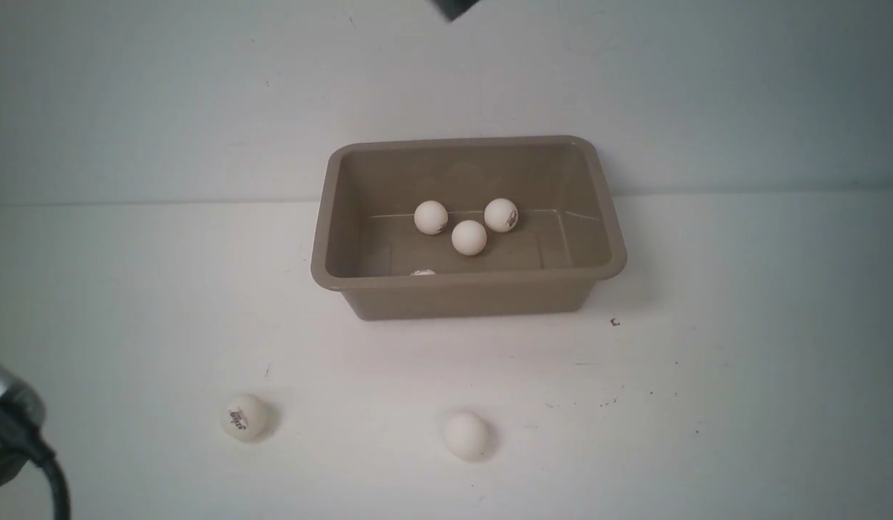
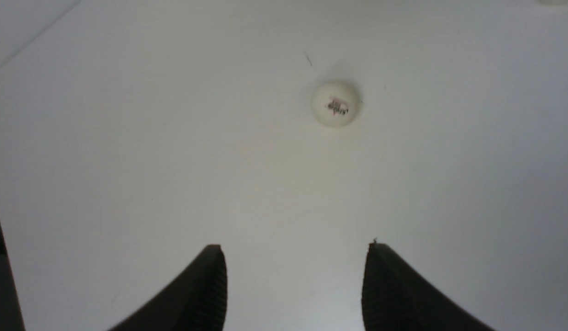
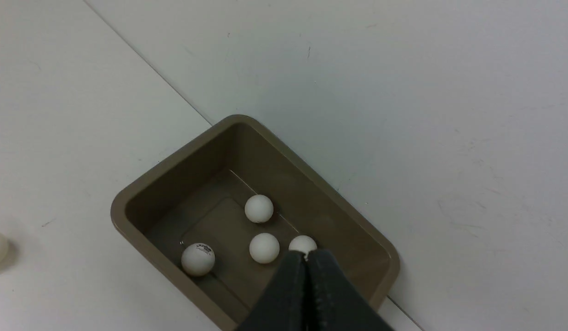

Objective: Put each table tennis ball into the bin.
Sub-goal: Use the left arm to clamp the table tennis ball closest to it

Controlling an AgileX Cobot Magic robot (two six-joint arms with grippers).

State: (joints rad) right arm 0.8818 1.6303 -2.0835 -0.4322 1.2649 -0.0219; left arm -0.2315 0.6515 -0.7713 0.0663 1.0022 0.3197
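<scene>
"Where do we find the bin?"

"We see the bin (image 1: 468,296) on the tabletop (image 1: 743,347), near the wall (image 1: 201,101), with its open side up. It is taupe-brown, with rounded corners and a flared rim."

"And how many balls do we count inside?"

"Four. In the front view we have one left ball (image 1: 430,217), one right ball (image 1: 501,215) with dark print, and a middle ball (image 1: 469,237) between them, a little nearer to us. We catch just the top of the fourth ball (image 1: 423,273) behind the near rim; our right wrist view shows it whole, print and all."

"Which ones do we have outside?"

"Two, both on the tabletop on our side of the bin. The printed ball (image 1: 245,418) sits toward the left, and the plain-looking ball (image 1: 466,436) sits well apart from it, to its right."

"What are our grippers doing?"

"Our left gripper (image 2: 297,248) has its fingers spread with nothing between them, and the printed ball lies beyond the tips, untouched. Our right gripper (image 3: 306,255) is clenched, tips together, and we see no ball in its grasp. In the right wrist view, its tips overlap the bin's inside; they are well above it."
</scene>
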